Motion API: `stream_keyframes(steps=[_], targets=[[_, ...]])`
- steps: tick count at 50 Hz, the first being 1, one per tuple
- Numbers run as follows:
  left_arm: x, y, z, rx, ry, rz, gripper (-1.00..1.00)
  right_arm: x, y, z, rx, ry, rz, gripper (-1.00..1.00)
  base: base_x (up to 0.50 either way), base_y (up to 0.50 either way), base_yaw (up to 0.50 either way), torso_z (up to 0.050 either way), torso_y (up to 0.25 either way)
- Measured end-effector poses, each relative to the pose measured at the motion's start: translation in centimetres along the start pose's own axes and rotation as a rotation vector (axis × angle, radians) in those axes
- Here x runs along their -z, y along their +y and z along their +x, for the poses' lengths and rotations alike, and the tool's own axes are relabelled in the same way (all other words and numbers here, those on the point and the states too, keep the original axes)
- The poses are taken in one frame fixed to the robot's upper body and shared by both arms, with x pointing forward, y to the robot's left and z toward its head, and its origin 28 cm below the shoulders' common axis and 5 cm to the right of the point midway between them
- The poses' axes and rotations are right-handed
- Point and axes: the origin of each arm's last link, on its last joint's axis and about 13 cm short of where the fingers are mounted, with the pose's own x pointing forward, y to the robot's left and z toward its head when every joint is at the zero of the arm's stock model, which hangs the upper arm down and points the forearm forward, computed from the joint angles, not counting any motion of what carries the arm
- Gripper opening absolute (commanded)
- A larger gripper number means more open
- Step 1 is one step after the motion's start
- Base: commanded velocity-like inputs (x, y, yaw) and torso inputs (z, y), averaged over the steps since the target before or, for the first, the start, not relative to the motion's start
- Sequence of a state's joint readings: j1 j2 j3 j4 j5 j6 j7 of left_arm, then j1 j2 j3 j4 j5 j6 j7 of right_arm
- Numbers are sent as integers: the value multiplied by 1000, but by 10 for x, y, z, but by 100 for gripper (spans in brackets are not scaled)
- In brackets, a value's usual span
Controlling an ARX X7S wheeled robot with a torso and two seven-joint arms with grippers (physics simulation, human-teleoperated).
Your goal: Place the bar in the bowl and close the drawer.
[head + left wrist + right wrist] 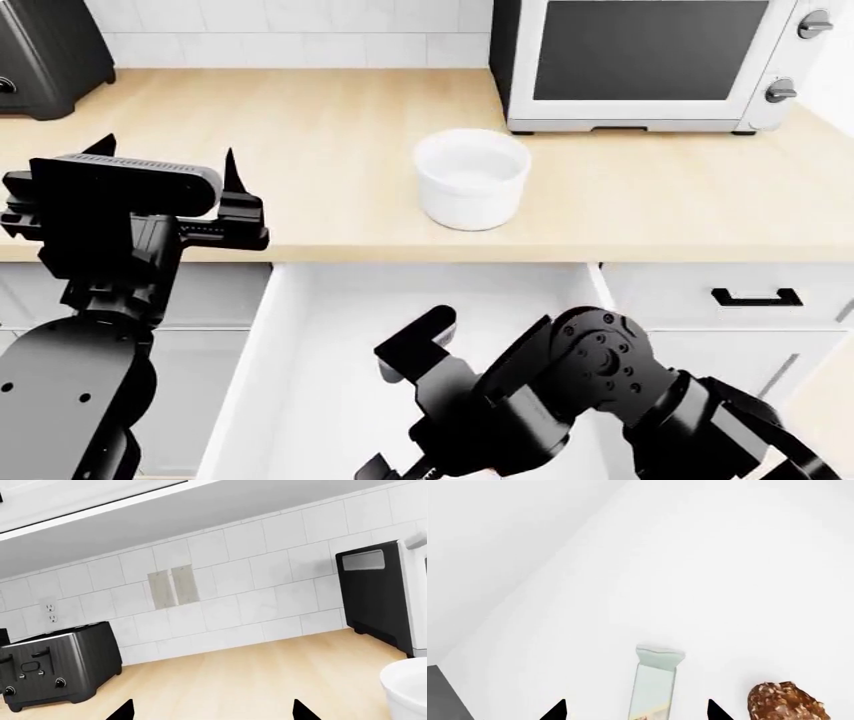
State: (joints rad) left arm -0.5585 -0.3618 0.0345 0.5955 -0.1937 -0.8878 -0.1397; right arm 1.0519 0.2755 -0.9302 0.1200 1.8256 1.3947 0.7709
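The bar [652, 685] lies flat on the white floor of the open drawer [307, 340], its pale cream end pointing away from the wrist. My right gripper [636, 711] hangs open over it, one fingertip on each side of the wrapper, not touching it. In the head view the right arm [561, 390] reaches down into the drawer and hides the bar. The white bowl [471, 180] stands upright and empty on the wooden counter, behind the drawer. My left gripper [168, 150] is open and empty above the counter's front left; the bowl's rim [407, 690] shows beside it.
A brown lumpy ball [787, 702] lies in the drawer close to the bar. A black toaster [47, 50] stands at the counter's back left and a microwave [654, 60] at the back right. A narrow drawer front with a black handle [754, 297] is to the right.
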Motion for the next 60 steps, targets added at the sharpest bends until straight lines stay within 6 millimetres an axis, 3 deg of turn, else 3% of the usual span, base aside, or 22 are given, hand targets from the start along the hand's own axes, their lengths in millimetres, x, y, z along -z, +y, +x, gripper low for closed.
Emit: stream_keyframes(steps=[38, 60], targets=[[1, -1, 2, 5, 1, 5, 100, 31, 2, 38, 21, 101, -21, 100, 0, 0, 0, 0, 0], [4, -1, 1, 8, 7, 6, 100, 35, 2, 55, 50, 130, -57, 100, 0, 0, 0, 0, 0]])
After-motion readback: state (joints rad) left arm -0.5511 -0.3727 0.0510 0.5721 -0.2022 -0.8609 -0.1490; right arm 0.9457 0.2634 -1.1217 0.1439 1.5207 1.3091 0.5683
